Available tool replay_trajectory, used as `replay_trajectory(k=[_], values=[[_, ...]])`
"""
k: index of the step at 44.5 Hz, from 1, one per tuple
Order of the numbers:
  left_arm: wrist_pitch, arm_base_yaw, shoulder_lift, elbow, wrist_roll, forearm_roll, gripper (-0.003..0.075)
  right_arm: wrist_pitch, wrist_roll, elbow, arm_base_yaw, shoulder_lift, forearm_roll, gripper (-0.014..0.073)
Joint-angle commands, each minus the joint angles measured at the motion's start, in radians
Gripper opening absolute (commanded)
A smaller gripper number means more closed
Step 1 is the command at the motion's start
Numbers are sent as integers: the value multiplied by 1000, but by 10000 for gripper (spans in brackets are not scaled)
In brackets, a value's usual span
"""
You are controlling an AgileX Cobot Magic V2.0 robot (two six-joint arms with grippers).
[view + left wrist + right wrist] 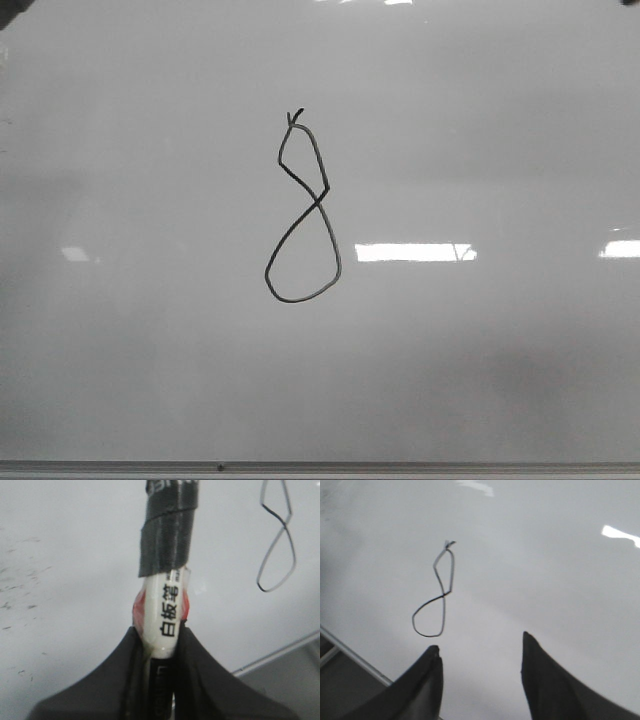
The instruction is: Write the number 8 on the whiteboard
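Note:
The number 8 [302,210] is drawn in thin black line near the middle of the whiteboard [480,120], with a small upper loop, a larger lower loop and a tick on top. It also shows in the left wrist view [276,540] and the right wrist view [436,597]. My left gripper [161,632] is shut on a white marker [167,617] wrapped with dark tape; its tip is out of view and the 8 lies off to its side. My right gripper [480,652] is open and empty above the board, beside the 8's lower loop. Only a bit of each gripper shows in the front view, at the top corners.
The board's thin grey metal edge [320,467] runs along the bottom of the front view, and shows in the wrist views [280,652] [355,660]. Bright light reflections [415,252] lie right of the 8. Small dark specks [20,587] mark the board by the left gripper.

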Motion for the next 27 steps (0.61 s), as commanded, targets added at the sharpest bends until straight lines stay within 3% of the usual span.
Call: replay_trajectory(k=[1,14,27], values=[[-146,51,-11,24,-17,-99,-19,-127,64,89,-69,-114,20,255],[-482,62,-4,175,-17,-132,-19,-129,64,233,-129,-355,20,-71],[-725,26,160,187,-17,-132,-19,-122,64,238,-129,-371,20,-68]])
